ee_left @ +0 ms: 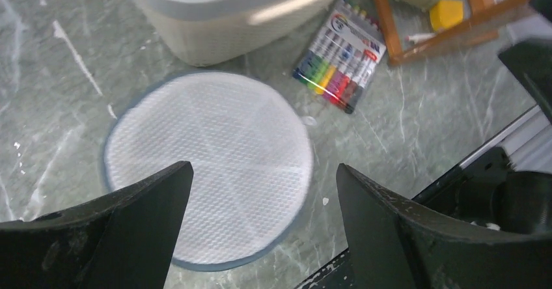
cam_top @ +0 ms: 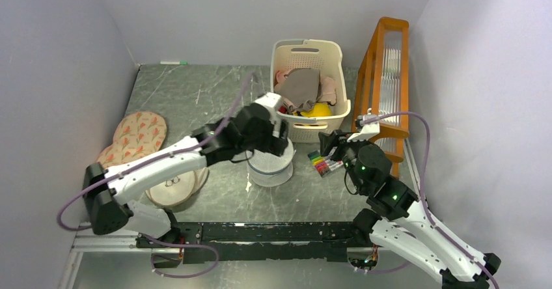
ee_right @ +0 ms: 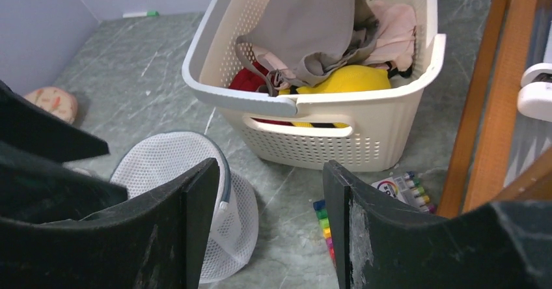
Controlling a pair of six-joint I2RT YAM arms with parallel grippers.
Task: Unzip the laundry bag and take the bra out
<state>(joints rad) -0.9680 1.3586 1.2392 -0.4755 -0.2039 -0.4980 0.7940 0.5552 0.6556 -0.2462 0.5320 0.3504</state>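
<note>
The laundry bag (cam_top: 270, 170) is a white mesh drum with a dark rim, standing upright mid-table in front of the basket. My left gripper (cam_top: 280, 147) hovers just above it, open; in the left wrist view the gripper (ee_left: 263, 168) frames the right half of the bag's round top (ee_left: 208, 165). My right gripper (cam_top: 331, 144) is open to the bag's right, apart from it. In the right wrist view the gripper (ee_right: 268, 168) has the bag (ee_right: 166, 159) beside its left finger, and a small white tab (ee_right: 223, 206) sits on the rim. No black bra shows anywhere.
A cream slatted basket (cam_top: 338, 61) of clothes stands behind the bag. A pack of coloured markers (cam_top: 323, 163) lies between bag and right gripper. A wooden rack (cam_top: 384, 74) lines the right side. Pink patterned pads (cam_top: 137, 136) and cream round pads (cam_top: 172, 188) lie at left.
</note>
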